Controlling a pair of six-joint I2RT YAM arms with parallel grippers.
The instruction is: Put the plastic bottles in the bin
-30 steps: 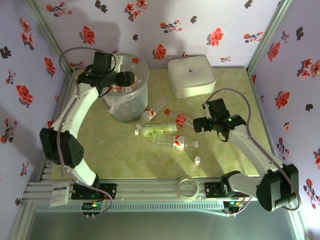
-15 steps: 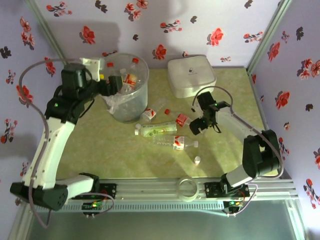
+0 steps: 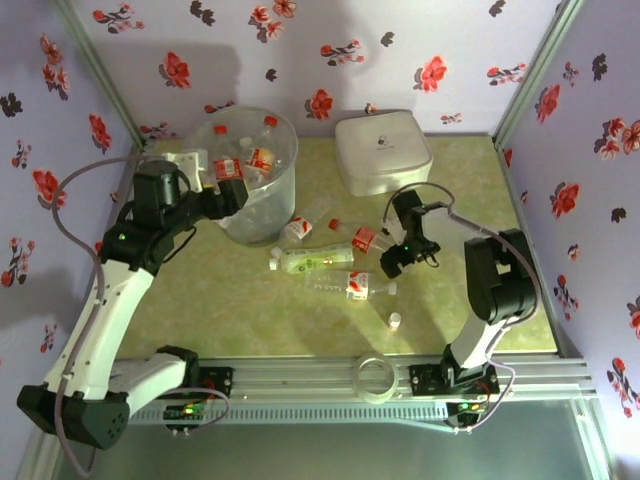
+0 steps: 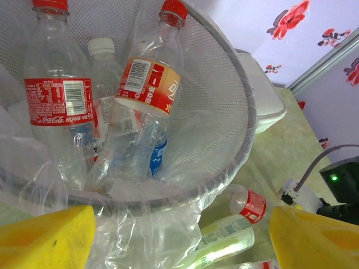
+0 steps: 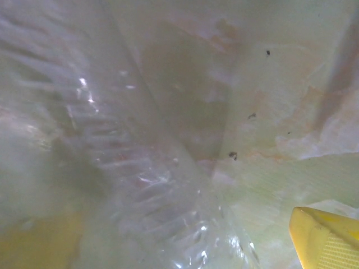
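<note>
I saw left claw [image 4: 179, 238] wide, empty, beside the bin [image 4: 247, 129] where bottles [image 4: 137, 117] stood | right claw [image 5: 185, 241] gaped astride a clear bottle [image 5: 157, 213] on the surface [image 5: 280, 84], lined up to grab, I judged.

Pale lilac walls [image 3: 400, 40] all around, dotted with red and dark flowers. Metal corner posts [image 3: 525, 75] run up at the back on both sides. The table [image 3: 230, 310] shows a mottled yellow-green top, with a ridged aluminium rail [image 3: 300, 375] along its near edge. Soft grey shadows [image 3: 215, 78] fall across the back wall, and the light is even.
</note>
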